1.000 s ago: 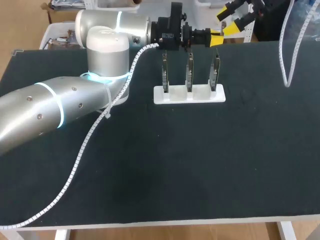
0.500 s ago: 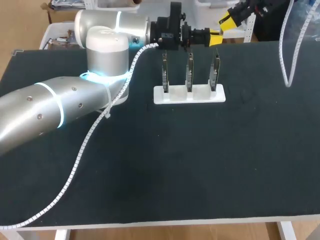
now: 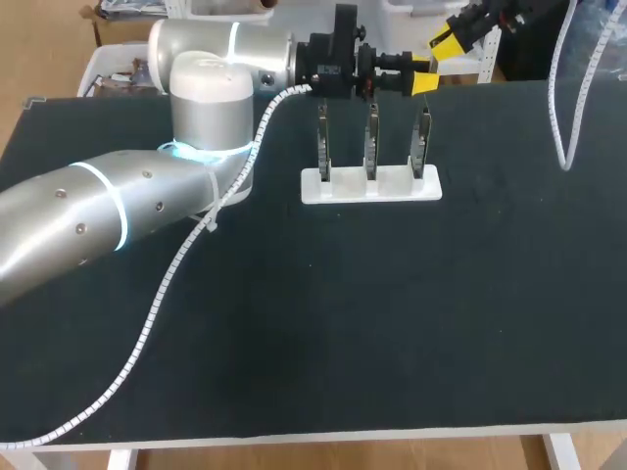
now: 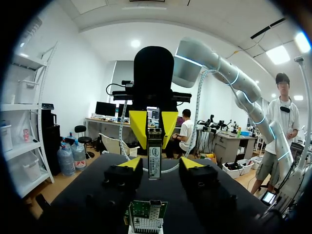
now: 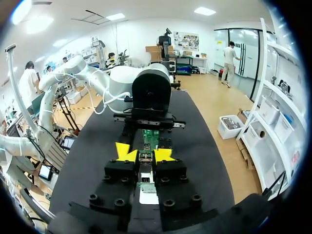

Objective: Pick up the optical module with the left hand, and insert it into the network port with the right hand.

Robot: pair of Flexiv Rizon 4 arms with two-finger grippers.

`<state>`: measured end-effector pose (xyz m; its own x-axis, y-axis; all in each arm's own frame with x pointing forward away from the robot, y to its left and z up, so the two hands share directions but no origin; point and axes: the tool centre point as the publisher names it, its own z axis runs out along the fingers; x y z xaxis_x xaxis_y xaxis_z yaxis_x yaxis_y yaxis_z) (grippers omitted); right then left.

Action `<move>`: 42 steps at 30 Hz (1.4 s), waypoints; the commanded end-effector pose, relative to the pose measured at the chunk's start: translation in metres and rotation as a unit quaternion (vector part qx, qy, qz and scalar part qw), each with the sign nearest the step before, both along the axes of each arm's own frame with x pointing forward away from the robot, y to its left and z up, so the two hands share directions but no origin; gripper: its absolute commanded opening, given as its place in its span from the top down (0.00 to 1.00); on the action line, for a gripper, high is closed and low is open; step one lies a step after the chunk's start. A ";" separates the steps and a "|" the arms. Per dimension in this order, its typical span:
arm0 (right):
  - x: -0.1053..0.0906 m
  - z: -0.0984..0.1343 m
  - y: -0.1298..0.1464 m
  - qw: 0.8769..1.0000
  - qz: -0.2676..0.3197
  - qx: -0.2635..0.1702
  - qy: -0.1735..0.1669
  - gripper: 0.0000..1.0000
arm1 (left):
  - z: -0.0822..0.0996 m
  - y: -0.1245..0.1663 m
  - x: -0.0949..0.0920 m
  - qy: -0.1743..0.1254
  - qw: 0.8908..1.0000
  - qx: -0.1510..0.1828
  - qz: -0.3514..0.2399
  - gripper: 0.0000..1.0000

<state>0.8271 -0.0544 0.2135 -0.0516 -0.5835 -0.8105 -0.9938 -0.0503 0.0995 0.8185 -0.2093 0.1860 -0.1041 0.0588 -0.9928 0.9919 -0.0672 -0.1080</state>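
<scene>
- The optical module point(image 4: 154, 158) is in the air above the table point(image 3: 392, 323), near its far edge. It is on neither the table nor the white holder point(image 3: 370, 188).
- The right hand point(image 4: 154, 127) comes in from the far right corner in the head view. It faces the left wrist camera, with its two yellow tips pressed on the upper end of the module from either side. The module hangs down from them, long and narrow.
- The left hand point(image 3: 423, 82) is level and points toward the right hand, over the right end of the holder. Its fingers point(image 4: 131, 164) are apart, and the lower part of the module sits in the gap between them with space on both sides.
- In the right wrist view the module fills the narrow slot between that hand's yellow tips, with the left hand's black body straight ahead.
- Three boards point(image 3: 371, 142) stand upright in the holder. One green board point(image 4: 147, 217) is just beneath the module, apart from it.
- In the head view the module itself is too small to make out.
</scene>
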 end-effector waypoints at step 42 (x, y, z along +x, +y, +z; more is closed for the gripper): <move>0.002 0.001 0.004 1.000 0.005 0.007 -0.002 1.00 | 0.012 0.076 -0.021 -0.008 0.974 0.222 0.032 0.00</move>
